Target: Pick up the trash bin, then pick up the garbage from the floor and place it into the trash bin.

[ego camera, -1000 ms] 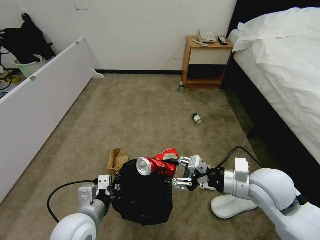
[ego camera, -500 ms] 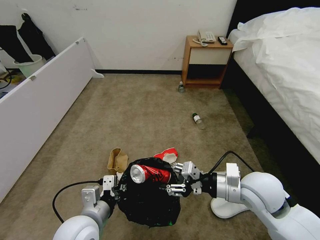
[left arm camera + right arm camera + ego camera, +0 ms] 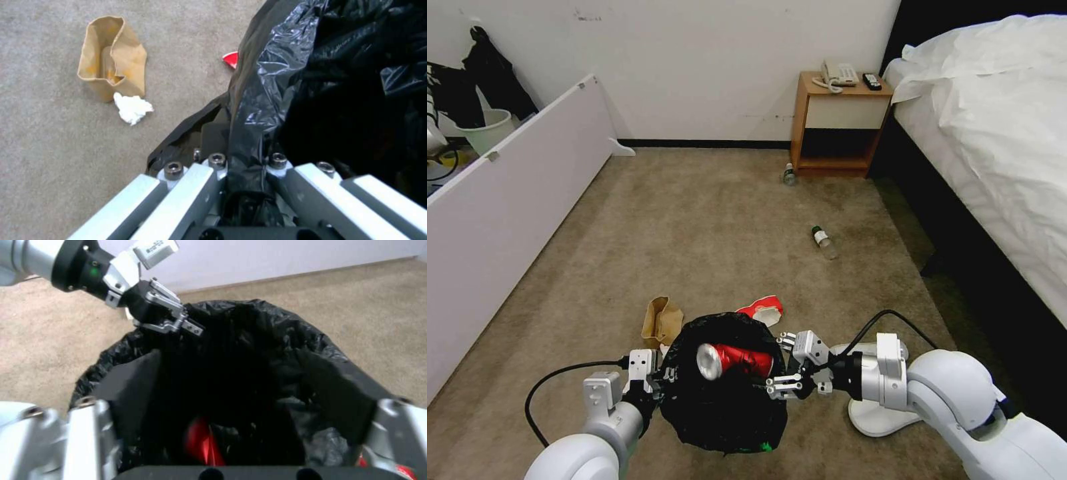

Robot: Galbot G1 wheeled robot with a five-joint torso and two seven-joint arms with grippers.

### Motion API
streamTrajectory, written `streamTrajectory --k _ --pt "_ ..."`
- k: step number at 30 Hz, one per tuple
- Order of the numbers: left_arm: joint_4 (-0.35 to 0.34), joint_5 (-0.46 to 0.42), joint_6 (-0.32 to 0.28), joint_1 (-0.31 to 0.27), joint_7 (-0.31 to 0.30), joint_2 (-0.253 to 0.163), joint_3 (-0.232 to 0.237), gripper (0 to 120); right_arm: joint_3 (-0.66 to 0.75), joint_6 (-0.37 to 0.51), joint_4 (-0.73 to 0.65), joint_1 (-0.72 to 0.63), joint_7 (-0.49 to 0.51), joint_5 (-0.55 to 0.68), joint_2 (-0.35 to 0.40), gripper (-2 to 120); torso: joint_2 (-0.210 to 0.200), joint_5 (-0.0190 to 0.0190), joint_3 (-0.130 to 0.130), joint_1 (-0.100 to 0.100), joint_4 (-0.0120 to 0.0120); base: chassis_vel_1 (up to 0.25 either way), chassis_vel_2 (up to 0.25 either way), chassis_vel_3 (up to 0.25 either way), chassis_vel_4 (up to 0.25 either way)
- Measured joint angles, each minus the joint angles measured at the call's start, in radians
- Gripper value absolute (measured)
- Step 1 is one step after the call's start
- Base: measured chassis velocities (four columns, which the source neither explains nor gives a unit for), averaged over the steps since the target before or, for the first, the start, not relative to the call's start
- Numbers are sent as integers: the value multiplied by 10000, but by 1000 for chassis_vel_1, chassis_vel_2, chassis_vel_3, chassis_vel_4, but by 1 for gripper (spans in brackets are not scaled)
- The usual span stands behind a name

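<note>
The trash bin (image 3: 720, 413), wrapped in its crinkly black bag (image 3: 267, 326), hangs low in front of me. My left gripper (image 3: 657, 377) is shut on the bag's rim (image 3: 249, 133). A crushed red can (image 3: 735, 360) lies tilted in the bin's mouth, its silver end up. My right gripper (image 3: 782, 363) is at the bin's right rim, open, with its pads wide apart over the bag and red (image 3: 200, 443) showing below them. On the floor (image 3: 714, 220) lie a brown paper bag (image 3: 660, 320), white crumpled paper (image 3: 132, 108), a red-white wrapper (image 3: 762, 309) and two bottles (image 3: 824, 241) (image 3: 789, 175).
A white slipper (image 3: 880, 417) lies under my right forearm. The bed (image 3: 994, 133) runs along the right, with a wooden nightstand (image 3: 837, 127) at the far wall. A white panel (image 3: 507, 193) closes off the left, with a pale bucket (image 3: 484, 130) behind it.
My right gripper carried the red can down over the bin. The can has sunk into the bag's mouth, away from the fingers. The left gripper kept hold of the bin.
</note>
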State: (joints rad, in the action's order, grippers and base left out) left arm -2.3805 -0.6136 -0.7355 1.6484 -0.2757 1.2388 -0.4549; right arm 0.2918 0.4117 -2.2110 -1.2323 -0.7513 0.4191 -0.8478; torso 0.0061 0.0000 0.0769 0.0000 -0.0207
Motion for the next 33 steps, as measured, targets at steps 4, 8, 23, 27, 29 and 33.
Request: streamTrajectory --k 4,8,23,27,29,33 --pt "-71 -44 0 51 9 -35 -2 1 25 -11 -5 -14 -10 1 5 99 0 0 0 0 0 0 0 0 0" --pt "-91 -69 0 63 20 -34 25 1 22 -13 -9 -5 -10 1 2 99 0 0 -1 0 0 0 0 0 0" --pt "-12 -583 0 -13 -236 70 -312 1 609 1 -95 -250 335 408 -110 100 -1 0 0 0 1 0 0 0 0" --pt "5 -1067 0 -85 -440 184 -773 1 1338 82 -145 -737 762 540 -143 100 -1 0 0 0 0 0 0 0 0" --pt "6 -1303 0 -127 -549 222 -995 1 1733 139 -200 -1041 1033 567 -87 100 -3 0 0 0 0 0 0 0 0" --pt "6 -1642 0 -261 -733 319 -1551 1 2766 213 -450 -1906 2012 740 60 100 -3 0 0 0 -1 0 0 0 0"
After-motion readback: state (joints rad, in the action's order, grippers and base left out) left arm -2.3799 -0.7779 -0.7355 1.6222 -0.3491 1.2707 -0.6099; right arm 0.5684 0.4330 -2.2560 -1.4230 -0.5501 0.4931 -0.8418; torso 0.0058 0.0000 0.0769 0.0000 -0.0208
